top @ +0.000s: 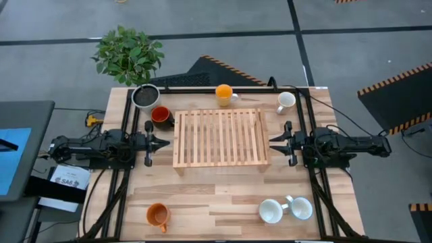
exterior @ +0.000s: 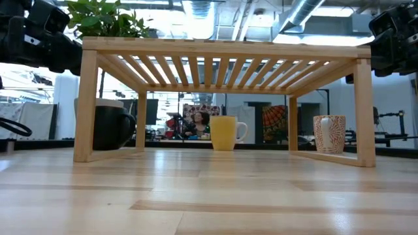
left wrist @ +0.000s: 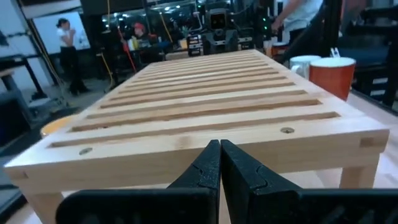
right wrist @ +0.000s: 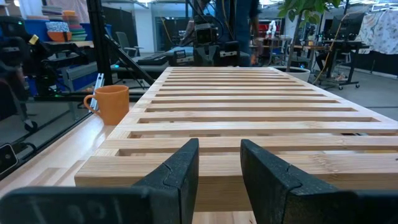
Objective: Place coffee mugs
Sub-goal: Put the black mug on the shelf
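Well, looks like the very start of the job; no mug lifted yet, none on top of the wooden rack (top: 219, 138).

Left gripper (top: 160, 143) just beside the left end of the rack, fingers pressed tight together, holding nothing; right gripper (top: 275, 140) just beside the right end, fingers spread a little, also holding nothing.

Six mugs down on the table (top: 216, 196), all around the rack: red mug (top: 160, 115) near the far left corner; yellow-orange mug (top: 225, 94) just past the far edge; white mug (top: 286, 101) near the far right corner; darker orange mug (top: 157, 215) at the near left of the table; two white mugs (top: 271, 211) (top: 300, 208) close together at the near right.

Next, most likely: pick one mug, open wide, come down over its rim, squeeze, lift, then set it on the rack.

Smooth, shiny, round, hard mugs; easy to slip or tip, so go slow. Rack of pale wood, long thin slats with gaps between, on square legs; table of light, smooth planks.
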Motion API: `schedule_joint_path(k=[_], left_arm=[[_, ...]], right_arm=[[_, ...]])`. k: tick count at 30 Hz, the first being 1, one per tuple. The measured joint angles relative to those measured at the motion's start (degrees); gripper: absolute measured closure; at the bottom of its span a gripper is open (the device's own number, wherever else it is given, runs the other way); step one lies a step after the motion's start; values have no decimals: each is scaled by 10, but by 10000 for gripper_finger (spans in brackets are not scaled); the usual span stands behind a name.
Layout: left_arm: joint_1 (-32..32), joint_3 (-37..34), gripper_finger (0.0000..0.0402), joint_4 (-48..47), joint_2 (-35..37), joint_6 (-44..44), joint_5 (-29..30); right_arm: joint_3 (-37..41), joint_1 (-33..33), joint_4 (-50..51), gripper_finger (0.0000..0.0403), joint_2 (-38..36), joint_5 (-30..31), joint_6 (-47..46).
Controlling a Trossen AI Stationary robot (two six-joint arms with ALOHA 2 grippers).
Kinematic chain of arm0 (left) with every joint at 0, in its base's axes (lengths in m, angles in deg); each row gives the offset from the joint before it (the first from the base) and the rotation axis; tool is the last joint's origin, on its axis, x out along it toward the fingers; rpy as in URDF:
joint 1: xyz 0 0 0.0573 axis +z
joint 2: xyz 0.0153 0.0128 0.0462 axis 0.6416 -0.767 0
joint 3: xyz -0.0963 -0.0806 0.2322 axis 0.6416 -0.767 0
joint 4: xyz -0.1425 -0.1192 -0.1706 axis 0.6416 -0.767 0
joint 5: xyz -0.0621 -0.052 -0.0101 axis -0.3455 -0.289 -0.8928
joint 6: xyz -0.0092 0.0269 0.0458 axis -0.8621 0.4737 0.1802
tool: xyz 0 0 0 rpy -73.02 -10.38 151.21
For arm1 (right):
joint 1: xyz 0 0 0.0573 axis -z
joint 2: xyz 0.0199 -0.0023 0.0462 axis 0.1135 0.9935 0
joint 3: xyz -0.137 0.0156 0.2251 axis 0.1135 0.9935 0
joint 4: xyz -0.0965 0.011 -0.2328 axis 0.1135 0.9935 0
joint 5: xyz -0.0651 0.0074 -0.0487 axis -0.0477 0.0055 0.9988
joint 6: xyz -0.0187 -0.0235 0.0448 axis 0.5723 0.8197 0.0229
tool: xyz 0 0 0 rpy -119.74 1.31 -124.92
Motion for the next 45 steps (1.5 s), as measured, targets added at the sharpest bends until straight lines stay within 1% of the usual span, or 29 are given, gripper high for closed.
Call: schedule_joint_path(k=[4,5,6,8,9,12,15,17,18,20,22,23,26,29,30,32,35,36,38,41,43,45], left_arm=[[0,0,401,9,0,8,22],[1,0,401,23,0,-24,21],[-1,0,401,48,0,-77,10],[-2,0,401,118,0,-205,-21],[-2,0,401,156,0,-259,-18],[-2,0,401,261,0,-375,32],[-2,0,401,357,0,-437,122],[-1,7,401,371,-2,-485,176],[-1,21,401,349,-10,-505,190],[-1,62,401,293,-34,-524,185],[-1,126,400,217,-72,-530,181],[-1,162,397,163,-96,-525,182],[6,299,380,-45,-165,-481,204],[24,445,351,-300,-239,-465,259],[32,487,340,-383,-266,-464,270],[51,557,317,-529,-320,-464,271],[84,622,284,-673,-387,-463,237],[95,633,275,-704,-407,-456,220],[114,640,260,-733,-438,-420,173],[134,639,244,-746,-488,-320,104],[140,635,238,-744,-517,-249,97],[143,627,235,-746,-541,-191,113]], right_arm=[[0,0,0,257,0,0,0],[0,0,0,257,0,0,0],[0,0,0,257,0,0,0],[0,0,0,257,0,0,0],[0,0,0,257,0,0,0],[0,0,0,257,0,0,0],[0,0,0,257,0,0,0],[0,0,0,257,0,0,0],[0,0,0,257,0,0,0],[0,0,0,257,0,0,0],[0,0,0,257,0,0,0],[0,0,0,257,0,0,0],[0,0,0,257,0,0,0],[0,0,0,257,0,0,0],[0,0,0,257,0,0,0],[0,0,0,257,0,0,0],[0,0,0,257,0,0,0],[0,0,0,257,0,0,0],[0,0,0,257,0,0,0],[0,0,0,257,0,0,0],[0,0,0,257,0,0,0],[0,0,0,257,0,0,0]])
